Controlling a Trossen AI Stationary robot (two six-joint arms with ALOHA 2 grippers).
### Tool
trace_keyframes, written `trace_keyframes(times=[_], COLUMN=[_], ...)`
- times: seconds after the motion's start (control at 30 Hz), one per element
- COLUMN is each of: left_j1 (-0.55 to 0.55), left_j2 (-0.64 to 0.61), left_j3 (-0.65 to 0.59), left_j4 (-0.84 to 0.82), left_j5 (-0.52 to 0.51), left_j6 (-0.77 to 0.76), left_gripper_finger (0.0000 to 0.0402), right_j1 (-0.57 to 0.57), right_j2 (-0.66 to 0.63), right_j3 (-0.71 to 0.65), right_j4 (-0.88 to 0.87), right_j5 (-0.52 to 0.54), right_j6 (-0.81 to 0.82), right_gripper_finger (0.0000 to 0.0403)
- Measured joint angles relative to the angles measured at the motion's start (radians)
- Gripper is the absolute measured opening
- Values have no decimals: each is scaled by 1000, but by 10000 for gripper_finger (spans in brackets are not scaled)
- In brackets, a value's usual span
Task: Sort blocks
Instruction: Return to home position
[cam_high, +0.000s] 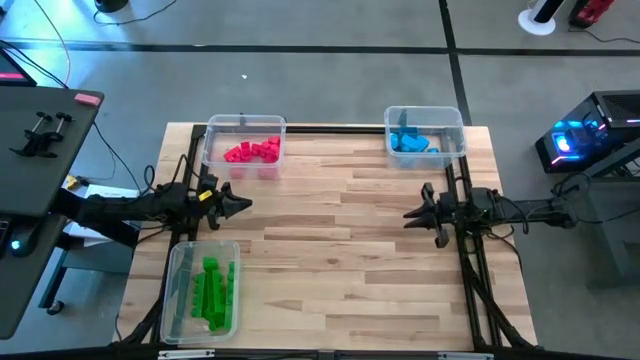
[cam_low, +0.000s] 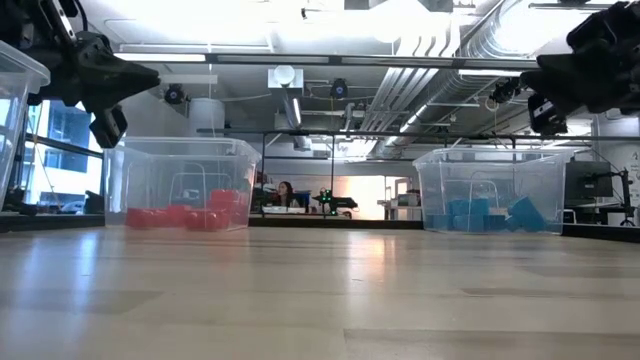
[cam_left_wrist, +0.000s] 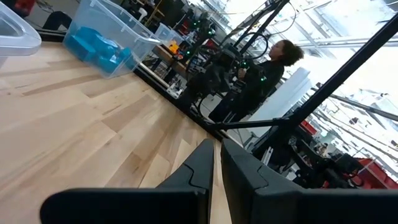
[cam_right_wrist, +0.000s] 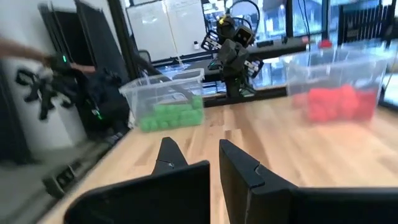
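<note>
Three clear bins stand on the wooden table. Red-pink blocks lie in the far-left bin, blue blocks in the far-right bin, and green blocks in the near-left bin. My left gripper hangs shut above the table's left side, between the red and green bins, pointing level toward the right. My right gripper hangs shut over the right side, pointing level toward the left. Neither holds anything. Both show high above the tabletop in the low view, the left gripper and the right gripper.
A wide stretch of bare wood lies between the two grippers. A black frame runs along the table's edges. Beyond the table, a person shows in the left wrist view, and a desk stands to the left.
</note>
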Motion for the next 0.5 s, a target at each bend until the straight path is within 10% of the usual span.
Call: trace_keyframes(times=[0.5], left_j1=[0], left_j2=[4], left_j3=[0], left_j4=[0], left_j5=[0], left_j6=[0], left_gripper_finger=[19], right_j1=[0], right_j2=[0], right_j3=[0], right_j4=[-1], right_j5=[0], right_j6=[-76], right_gripper_finger=[0])
